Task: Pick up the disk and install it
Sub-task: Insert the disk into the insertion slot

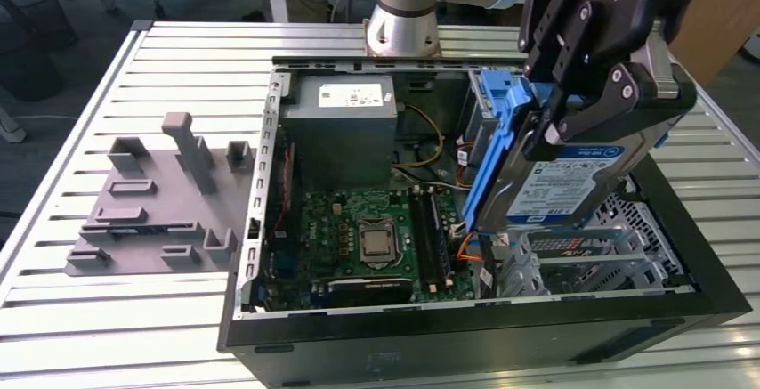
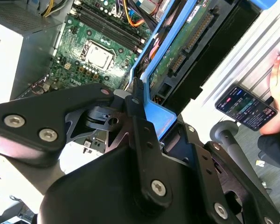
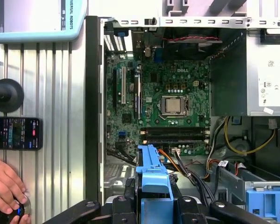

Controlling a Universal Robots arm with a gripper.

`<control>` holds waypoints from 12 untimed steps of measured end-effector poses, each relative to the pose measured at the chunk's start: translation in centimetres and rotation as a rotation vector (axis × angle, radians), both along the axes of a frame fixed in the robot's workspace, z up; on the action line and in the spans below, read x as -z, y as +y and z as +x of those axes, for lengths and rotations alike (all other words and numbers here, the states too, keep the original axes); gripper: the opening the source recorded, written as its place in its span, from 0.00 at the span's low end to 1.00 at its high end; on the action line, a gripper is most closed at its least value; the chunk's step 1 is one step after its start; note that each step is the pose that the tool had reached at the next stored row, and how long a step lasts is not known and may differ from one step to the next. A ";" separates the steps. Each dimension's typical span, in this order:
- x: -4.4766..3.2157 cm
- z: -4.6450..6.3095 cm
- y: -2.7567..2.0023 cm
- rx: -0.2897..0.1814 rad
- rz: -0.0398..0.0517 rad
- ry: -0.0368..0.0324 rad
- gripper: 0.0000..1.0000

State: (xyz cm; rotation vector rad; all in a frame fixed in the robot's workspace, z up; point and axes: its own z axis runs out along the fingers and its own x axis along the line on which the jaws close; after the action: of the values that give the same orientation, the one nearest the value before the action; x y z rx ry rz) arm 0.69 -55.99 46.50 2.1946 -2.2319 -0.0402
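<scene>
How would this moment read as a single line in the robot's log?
gripper: shut on the disk | the disk: on edge above open computer case, near drive cage | installed: not yet

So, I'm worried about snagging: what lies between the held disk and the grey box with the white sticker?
Loose yellow and orange cables cross that gap between the disk and the grey box, as the exterior view shows.

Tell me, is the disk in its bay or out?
Out: the gripper holds the disk steeply tilted over the open case, not seated in any bay.
</scene>
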 end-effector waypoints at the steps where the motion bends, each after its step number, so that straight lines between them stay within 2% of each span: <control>1: 0.05 0.0 -0.01 0.000 0.0000 -0.0009 0.36; 6: 0.22 0.1 -0.03 0.000 0.0000 -0.0032 0.36; 12: 0.31 0.7 -0.03 0.000 0.0000 -0.0033 0.36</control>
State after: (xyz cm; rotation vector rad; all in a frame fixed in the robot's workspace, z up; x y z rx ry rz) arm 1.43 -56.02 46.19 2.1963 -2.2336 -0.0366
